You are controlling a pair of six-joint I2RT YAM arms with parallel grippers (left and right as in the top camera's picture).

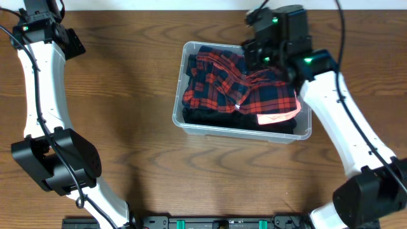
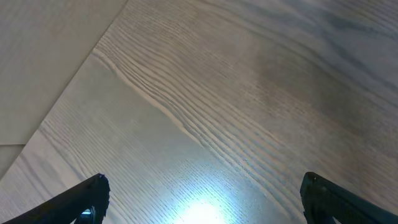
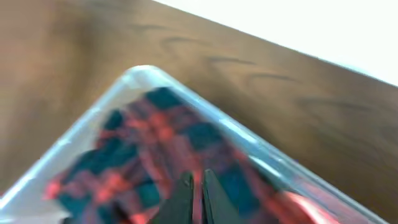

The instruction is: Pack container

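The container (image 1: 241, 131) is a clear plastic bin in the middle of the table, filled with a red and dark blue plaid cloth (image 1: 216, 86). My right gripper (image 1: 261, 60) hangs over the bin's far right part. In the blurred right wrist view its fingers (image 3: 195, 177) are pressed together just above the plaid cloth (image 3: 137, 143), near a corner of the container's rim (image 3: 143, 71). I see no cloth between the tips. My left gripper (image 1: 71, 41) is at the far left back of the table. It is open and empty (image 2: 202, 193) over bare wood.
A pink edge of fabric (image 1: 280, 116) shows at the bin's right side. The wooden table's (image 1: 127, 127) back edge runs close behind the bin. A pale surface (image 2: 37, 56) borders the table in the left wrist view.
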